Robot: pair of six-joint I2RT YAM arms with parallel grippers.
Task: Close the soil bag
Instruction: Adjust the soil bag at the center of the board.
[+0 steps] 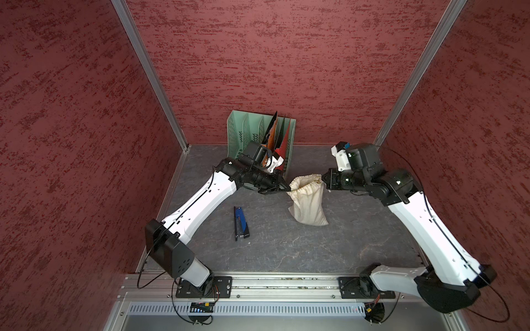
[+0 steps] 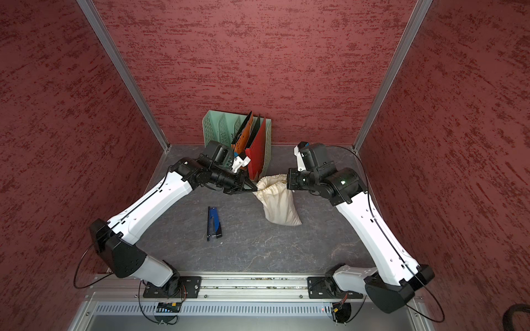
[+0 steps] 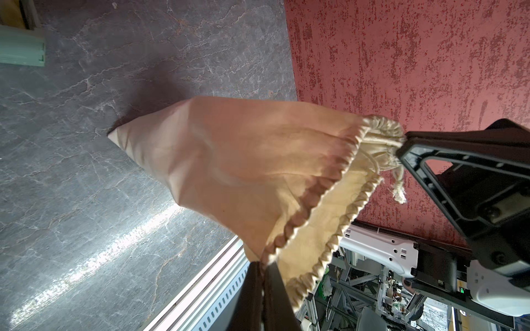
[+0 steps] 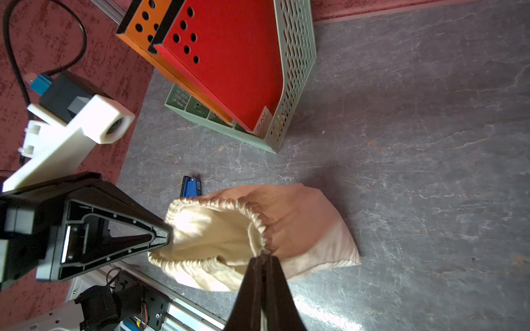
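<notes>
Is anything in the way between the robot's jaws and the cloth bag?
No, nothing. The left jaws and right jaws are shut on the gathered rim of the soil bag, on opposite sides. The blue stapler lies apart.

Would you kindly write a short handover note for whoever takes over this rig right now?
Left hand: shut on one side of the soil bag's gathered rim.
Right hand: shut on the opposite side, by the frayed cord end; whether it grips cord or cloth is unclear.
Bag: bottom on the table, neck raised between both hands. The blue stapler lies apart from it.
Done: both sides gripped.
Left: the mouth gapes open; probably pull the hands apart until the neck cinches.
</notes>
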